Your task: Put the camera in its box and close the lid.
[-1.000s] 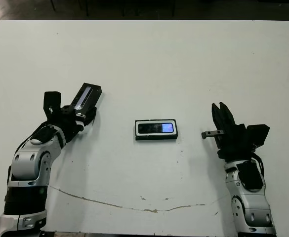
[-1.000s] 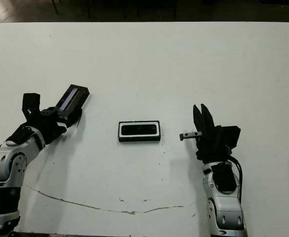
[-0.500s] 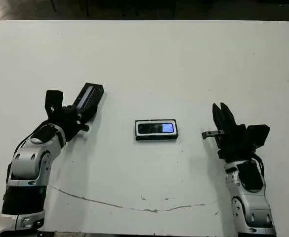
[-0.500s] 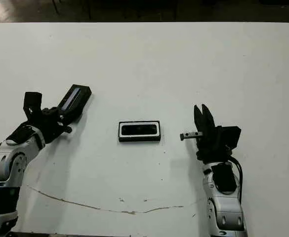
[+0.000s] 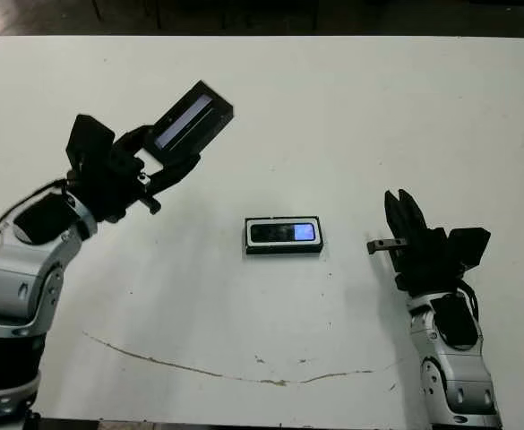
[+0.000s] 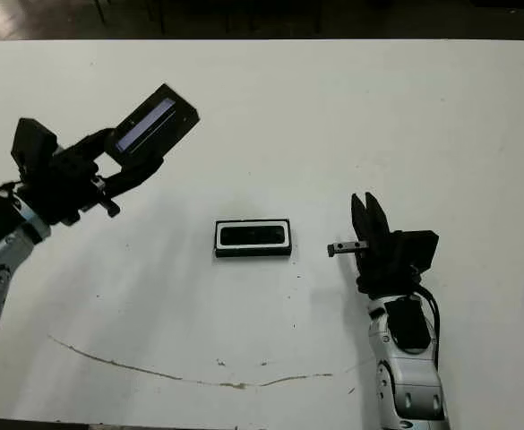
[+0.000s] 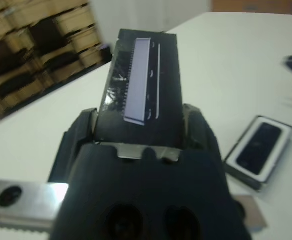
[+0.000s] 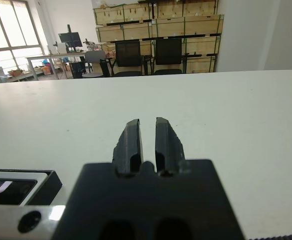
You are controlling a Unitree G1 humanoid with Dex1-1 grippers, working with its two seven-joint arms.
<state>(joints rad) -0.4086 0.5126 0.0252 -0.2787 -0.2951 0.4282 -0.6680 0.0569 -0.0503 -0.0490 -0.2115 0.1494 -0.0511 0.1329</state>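
Observation:
The box (image 5: 247, 236), a shallow black tray with a white lining, lies at the table's middle. The camera (image 5: 283, 233) rests inside it, its bluish screen facing up. Well left of the box and raised off the table, my left gripper (image 5: 166, 150) is shut on the lid (image 5: 193, 115), a black cover with a silvery strip, tilted up and away. In the left wrist view the lid (image 7: 141, 75) stands between the fingers (image 7: 195, 122), with the box (image 7: 235, 165) beyond. My right gripper (image 5: 399, 208) rests to the right of the box, shut and holding nothing.
A thin brownish line (image 5: 199, 367) runs across the white table near its front edge. The table's far edge (image 5: 262, 36) meets a dark floor. Beyond the table, the right wrist view shows chairs (image 8: 148, 55) and shelves of crates.
My left arm has lifted the lid off the table, up and a little toward the middle. The box, the camera and my right arm have stayed where they were.

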